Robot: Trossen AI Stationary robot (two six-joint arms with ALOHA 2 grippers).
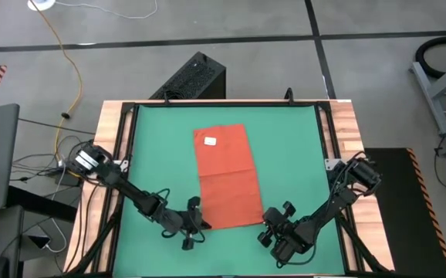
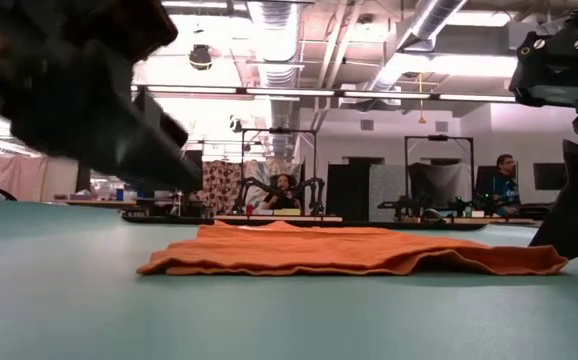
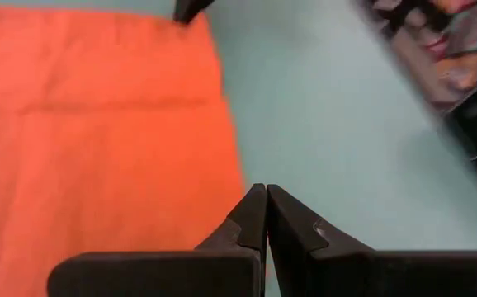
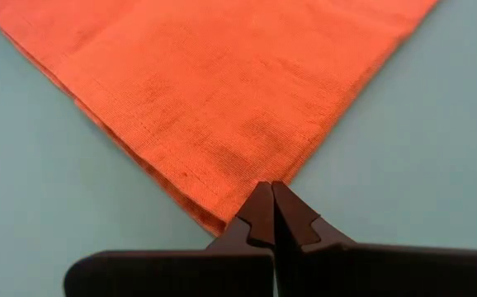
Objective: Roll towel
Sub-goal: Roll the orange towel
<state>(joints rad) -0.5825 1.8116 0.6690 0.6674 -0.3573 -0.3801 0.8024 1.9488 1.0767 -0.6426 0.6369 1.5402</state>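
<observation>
towel point(image 1: 228, 177) flat on green mat point(image 1: 153, 147), near corners at closed, empty left fingers point(image 3: 265, 216) and right fingers point(image 4: 271, 210)

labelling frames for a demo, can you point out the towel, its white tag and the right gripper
towel point(image 1: 228, 179), high view, middle of the orange-red cloth
white tag point(image 1: 211, 140), high view, centre of the tag at the towel's far end
right gripper point(image 4: 271, 191), right wrist view, shut fingertips at the towel's corner

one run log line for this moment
towel: flat on mat, unrolled | left gripper: shut, at near left corner | right gripper: shut, at near right corner
</observation>
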